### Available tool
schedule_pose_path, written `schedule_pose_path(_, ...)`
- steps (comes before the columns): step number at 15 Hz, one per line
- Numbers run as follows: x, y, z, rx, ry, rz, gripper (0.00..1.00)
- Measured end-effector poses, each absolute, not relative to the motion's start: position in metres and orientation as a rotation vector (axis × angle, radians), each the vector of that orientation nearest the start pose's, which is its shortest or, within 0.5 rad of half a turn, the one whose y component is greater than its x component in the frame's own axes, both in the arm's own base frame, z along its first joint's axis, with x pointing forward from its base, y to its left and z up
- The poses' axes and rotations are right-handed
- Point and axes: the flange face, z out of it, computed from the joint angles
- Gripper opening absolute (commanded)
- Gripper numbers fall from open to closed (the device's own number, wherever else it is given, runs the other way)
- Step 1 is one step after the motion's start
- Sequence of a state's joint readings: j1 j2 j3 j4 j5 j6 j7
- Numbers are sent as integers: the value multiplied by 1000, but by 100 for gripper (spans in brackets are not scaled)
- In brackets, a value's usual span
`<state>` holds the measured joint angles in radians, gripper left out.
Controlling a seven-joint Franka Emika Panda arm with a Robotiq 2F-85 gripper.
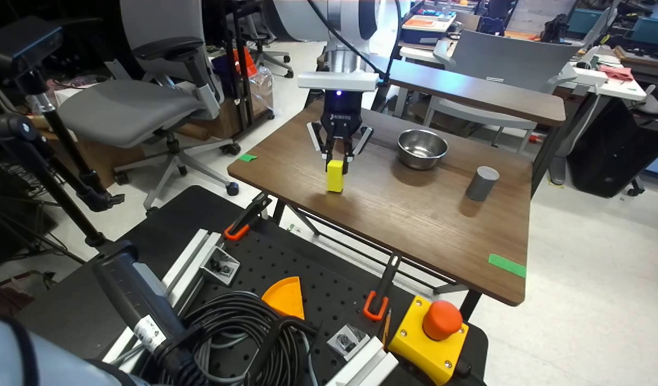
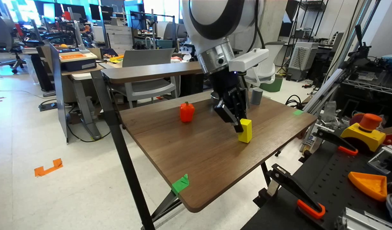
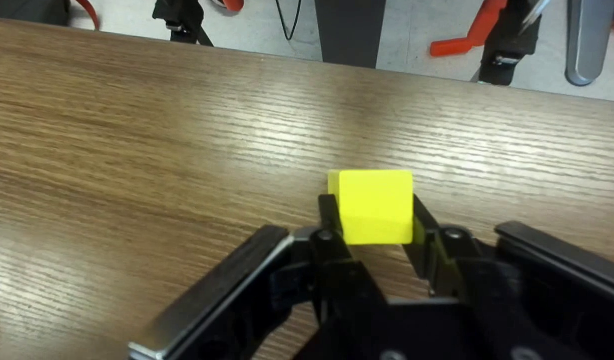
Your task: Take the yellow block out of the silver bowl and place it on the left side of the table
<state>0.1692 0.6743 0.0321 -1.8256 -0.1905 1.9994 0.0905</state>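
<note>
Gripper (image 1: 337, 164) clasps block (image 1: 335, 178), well apart from bowl (image 1: 419, 162)
Long axis roughly upright between snug jaws, the block extends below them toward the table (image 1: 414, 214); whether its base touches is unclear

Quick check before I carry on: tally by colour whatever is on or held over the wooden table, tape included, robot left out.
Yellow: 1, the block
Silver: 1, the bowl
Grey: 1, the cylinder
Orange-red: 1, the pepper, visible only in an exterior view
Green: 2, the tape pieces
Total: 6
</note>
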Motion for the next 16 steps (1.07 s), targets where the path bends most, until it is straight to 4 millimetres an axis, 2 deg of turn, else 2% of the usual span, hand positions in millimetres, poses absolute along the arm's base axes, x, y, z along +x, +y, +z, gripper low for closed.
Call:
schedule_pose_path(1, 572, 105, 136, -3228, -383, 754, 58)
schedule_pose_path(2, 569, 104, 137, -3230, -387, 725, 59)
schedule_pose_path(3, 567, 104, 139, -3232, -389, 698, 65)
schedule_pose_path(7, 556, 102, 138, -3231, -400, 632, 96)
schedule_pose_path(10, 549, 98, 154, -3222, -383, 606, 100)
schedule_pose_path(12, 547, 87, 183, -3199, -291, 552, 100)
schedule_pose_path(14, 547, 67, 218, -3187, -183, 478, 100)
schedule_pose_path(16, 543, 55, 237, -3186, -142, 441, 100)
